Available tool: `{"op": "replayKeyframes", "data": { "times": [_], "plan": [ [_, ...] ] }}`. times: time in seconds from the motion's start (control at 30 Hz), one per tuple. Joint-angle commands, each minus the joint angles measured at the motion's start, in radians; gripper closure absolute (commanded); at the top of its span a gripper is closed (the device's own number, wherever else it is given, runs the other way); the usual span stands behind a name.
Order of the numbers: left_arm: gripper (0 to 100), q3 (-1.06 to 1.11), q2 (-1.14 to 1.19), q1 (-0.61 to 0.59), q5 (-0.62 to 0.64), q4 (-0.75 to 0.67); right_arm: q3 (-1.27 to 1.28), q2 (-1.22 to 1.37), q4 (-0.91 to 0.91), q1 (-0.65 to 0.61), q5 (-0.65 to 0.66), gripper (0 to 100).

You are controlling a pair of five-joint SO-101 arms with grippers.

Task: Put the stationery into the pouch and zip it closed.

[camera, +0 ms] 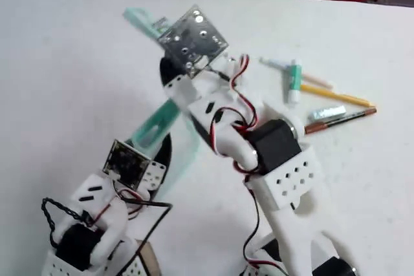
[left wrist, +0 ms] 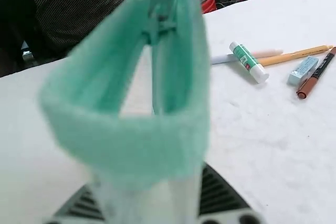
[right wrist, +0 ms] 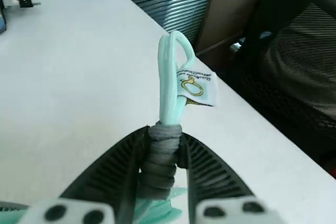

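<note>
Left gripper (camera: 158, 148): nearest the arm bases, low over the table; its fingers are clamped on the near end of the pouch.
Pouch (left wrist: 126, 140): green fabric, lifted off the table and stretched between the two grippers, running away from the left arm toward the far left of the table. Its mouth gapes wide on the near side.
Zip slider (left wrist: 163, 20): sits toward the far end of the pouch, with the two rows of teeth parting from it toward the left gripper.
Right gripper (right wrist: 163, 142): reaches across from the right arm to the pouch's far end; its fingers are pinched tight on the grey bunched end there.
Loop (right wrist: 170, 72): a pale green cord loop stands up out of the right gripper's grip.
Tag (right wrist: 197, 85): a small white label hangs beside the loop.
Stationery: lies on the table to the right of the right arm, well apart from the pouch and outside it.
Glue stick (left wrist: 248, 62): white and green, lying across a pale pen (left wrist: 262, 54).
Yellow pencil (camera: 336, 96): just beyond the glue stick's end.
Eraser (left wrist: 303, 70): pale blue, beside a brown marker (left wrist: 316, 73).
Table (camera: 65, 69): white.
</note>
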Motion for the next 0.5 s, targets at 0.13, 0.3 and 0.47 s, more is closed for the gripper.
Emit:
{"op": "replayKeyframes", "data": {
  "times": [0.13,0.3,0.47],
  "plan": [
    [97,0.005,0.004,0.004,0.003,0.002,-0.008,-0.022,-0.062,0.056,-0.006,97.9],
    [97,0.005,0.004,0.002,0.003,0.002,0.028,-0.022,-0.101,0.101,-0.005,97.9],
    [97,0.005,0.004,0.002,0.003,0.002,0.157,-0.021,-0.259,0.145,-0.005,97.9]
  ]
}}
